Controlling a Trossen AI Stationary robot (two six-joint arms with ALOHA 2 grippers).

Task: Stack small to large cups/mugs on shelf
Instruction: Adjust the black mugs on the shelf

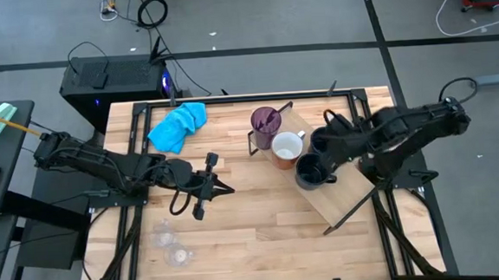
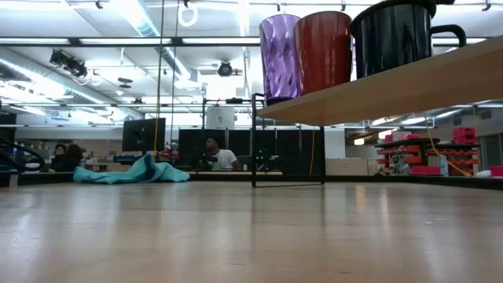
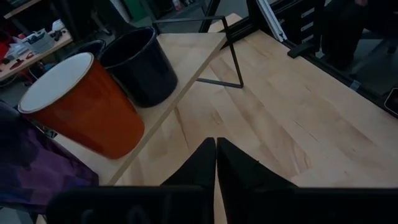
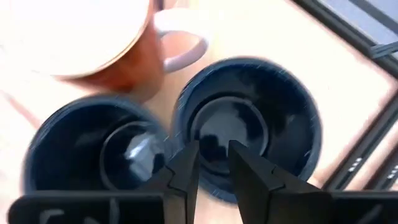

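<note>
We see the right gripper (image 4: 209,163) over two dark mugs (image 4: 249,118), fingers slightly apart, holding nothing; the left gripper (image 3: 216,163) is clenched over the wooden table (image 1: 237,219). On the shelf (image 1: 344,191) stand one purple tumbler (image 1: 265,122), one white-lined orange mug (image 1: 286,146). Two clear glasses (image 1: 171,245) sit apart. A blue cloth (image 1: 177,125) lies near a workshop background.

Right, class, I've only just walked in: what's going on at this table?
A two-armed robot is lining up cups on a long light wooden shelf with a thin black wire frame. On it stand a tall purple translucent tumbler, an orange mug with a white inside and two dark navy mugs. The right claw hangs over the rim of one dark mug, its fingers slightly apart. The left claw waits shut over the bare table. Two small clear glasses sit off the shelf, well apart from a crumpled bright blue cloth.
</note>
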